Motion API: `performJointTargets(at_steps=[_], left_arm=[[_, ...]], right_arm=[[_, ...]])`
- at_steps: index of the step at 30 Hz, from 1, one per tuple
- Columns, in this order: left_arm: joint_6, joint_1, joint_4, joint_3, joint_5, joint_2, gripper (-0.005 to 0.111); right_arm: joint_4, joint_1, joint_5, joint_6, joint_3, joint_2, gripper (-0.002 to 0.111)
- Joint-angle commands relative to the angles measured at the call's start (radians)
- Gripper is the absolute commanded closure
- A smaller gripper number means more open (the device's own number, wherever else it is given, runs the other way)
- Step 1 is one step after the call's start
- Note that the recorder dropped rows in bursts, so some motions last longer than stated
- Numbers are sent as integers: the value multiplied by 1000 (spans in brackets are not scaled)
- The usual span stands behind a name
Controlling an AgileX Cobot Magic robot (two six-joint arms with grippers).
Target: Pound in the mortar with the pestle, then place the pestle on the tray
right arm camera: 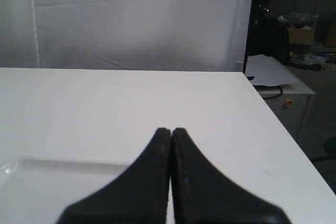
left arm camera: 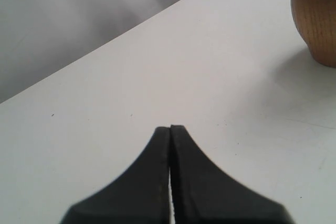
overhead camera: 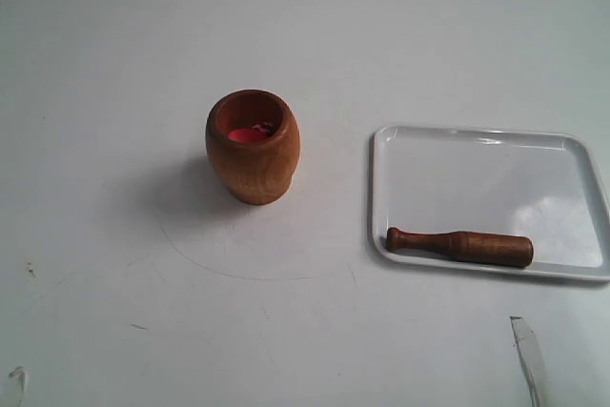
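Right gripper [right arm camera: 170,129], jaws together and empty: nearer arm to pestle [overhead camera: 459,246], lying crosswise on tray [overhead camera: 477,173], handle toward mortar [overhead camera: 252,146].

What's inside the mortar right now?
A pink-red bit shows inside the mortar; the pestle lies on the tray instead. The near wall covers the rest of the bottom.

From the left wrist, only part of the mortar [left arm camera: 316,19], clipped by the picture's edge, inside hidden. Blurred and cropped at the base: left gripper [left arm camera: 170,128] and right gripper [right arm camera: 171,129]. Beyond the right one, a soft, partly covered stretch of tray [right arm camera: 47,187]. Inside the mortar in the exterior view, a pink-red bit [overhead camera: 248,134], too small to identify.
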Motion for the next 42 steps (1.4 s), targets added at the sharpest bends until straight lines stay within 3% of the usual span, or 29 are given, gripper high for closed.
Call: performJointTargets(at_steps=[1,10,42], left_arm=[[-8,-8,-7,1,-3,-1,107],[-8,-8,-7,1,-3,-1,107],[-8,-8,-7,1,-3,-1,107]], right_arm=[[16,-2,33,6,3,-14,108],[11,-2,131,6,3,-14,108],[18,-2,131,9,3,-14,108]])
